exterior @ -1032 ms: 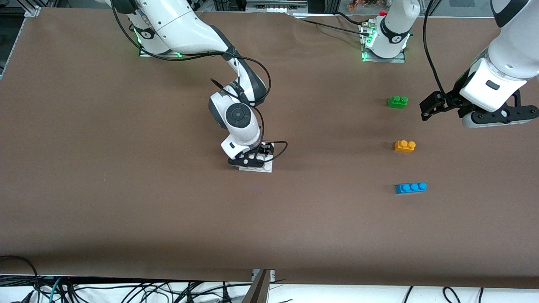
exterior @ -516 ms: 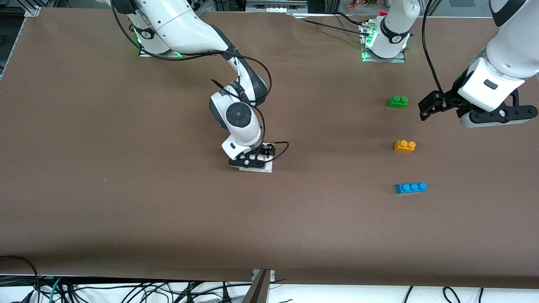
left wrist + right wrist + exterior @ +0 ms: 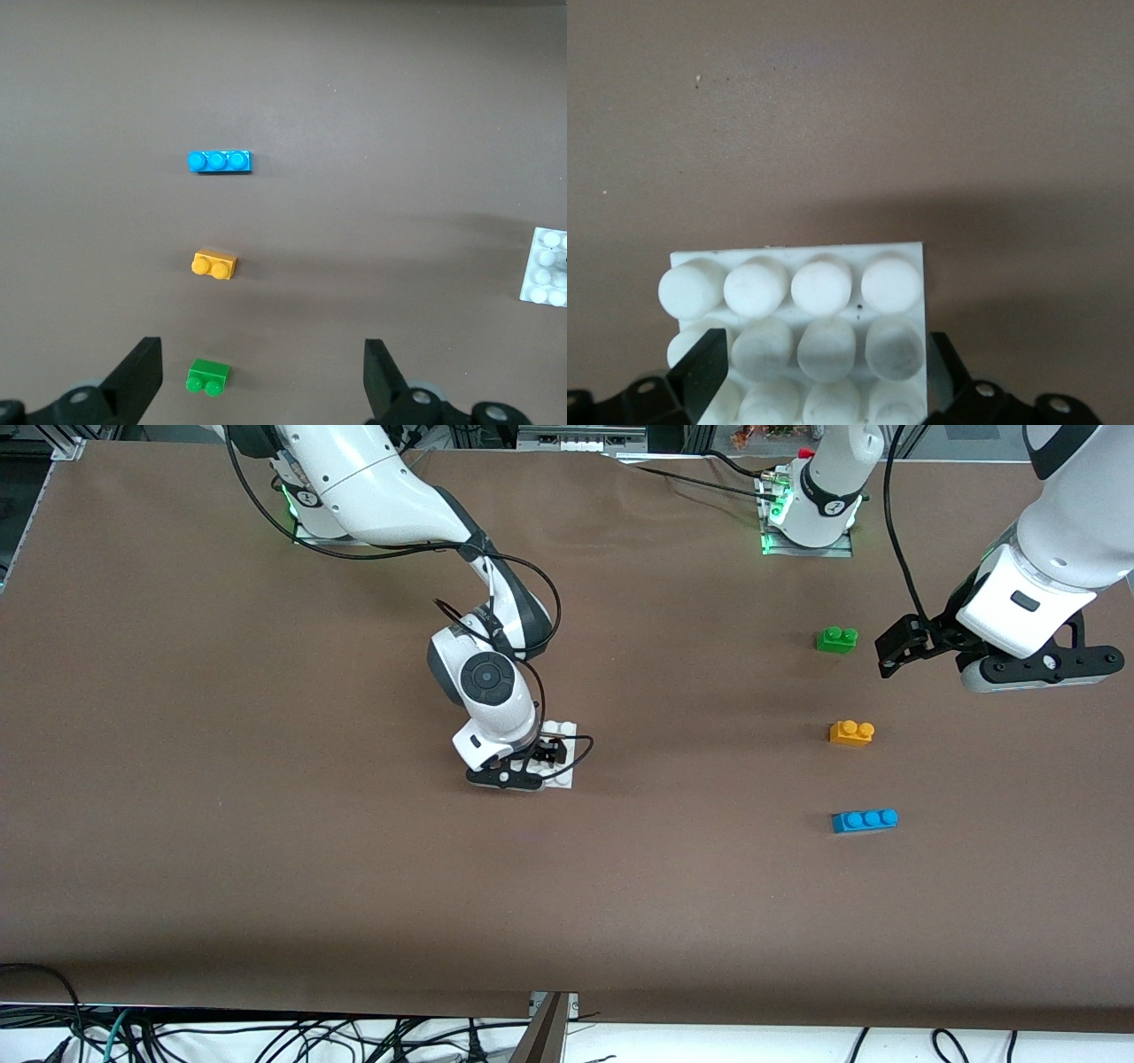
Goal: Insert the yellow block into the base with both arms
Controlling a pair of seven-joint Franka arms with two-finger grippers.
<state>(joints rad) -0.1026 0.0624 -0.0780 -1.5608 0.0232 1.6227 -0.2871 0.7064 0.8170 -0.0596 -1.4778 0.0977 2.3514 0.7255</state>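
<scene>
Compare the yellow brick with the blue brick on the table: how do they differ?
The yellow brick has two studs; the blue brick has three. The blue brick is longer than the yellow brick, and lies nearer the front camera. Both lie flat, studs up, untouched, toward the left arm's end.

No text, label, brand, number or sign can be read on anything in these views.
</scene>
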